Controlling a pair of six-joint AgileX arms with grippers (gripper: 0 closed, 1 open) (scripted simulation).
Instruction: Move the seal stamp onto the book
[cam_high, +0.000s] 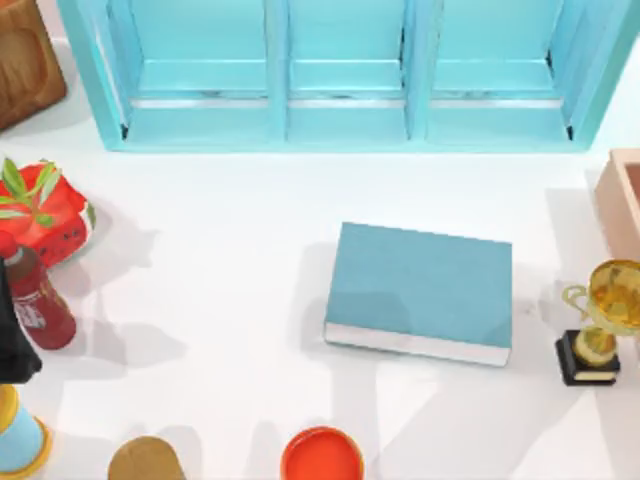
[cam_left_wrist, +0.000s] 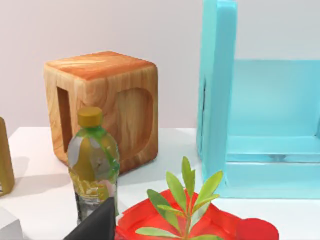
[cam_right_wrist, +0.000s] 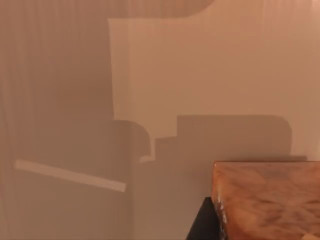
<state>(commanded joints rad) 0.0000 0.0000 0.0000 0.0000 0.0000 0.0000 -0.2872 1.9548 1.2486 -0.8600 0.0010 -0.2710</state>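
Note:
The book (cam_high: 420, 290), teal-blue with white page edges, lies flat in the middle of the table with nothing on its cover. Close up in the right wrist view there is an amber-brown veined block (cam_right_wrist: 270, 205), which looks like the seal stamp. A dark shape (cam_right_wrist: 200, 225) sits right against it, and behind it is a pinkish wall. Whether my right gripper holds this block I cannot tell. My left gripper (cam_high: 10, 345) hangs at the table's left edge beside a dark red bottle (cam_high: 38, 300).
A light-blue shelf unit (cam_high: 345, 120) spans the back. At the left stand a red planter (cam_high: 45, 215) and a wooden cube (cam_high: 25, 60). A gold trophy (cam_high: 600, 320) and a pink box (cam_high: 620, 200) stand at the right. An orange bowl (cam_high: 322, 455) sits at the front.

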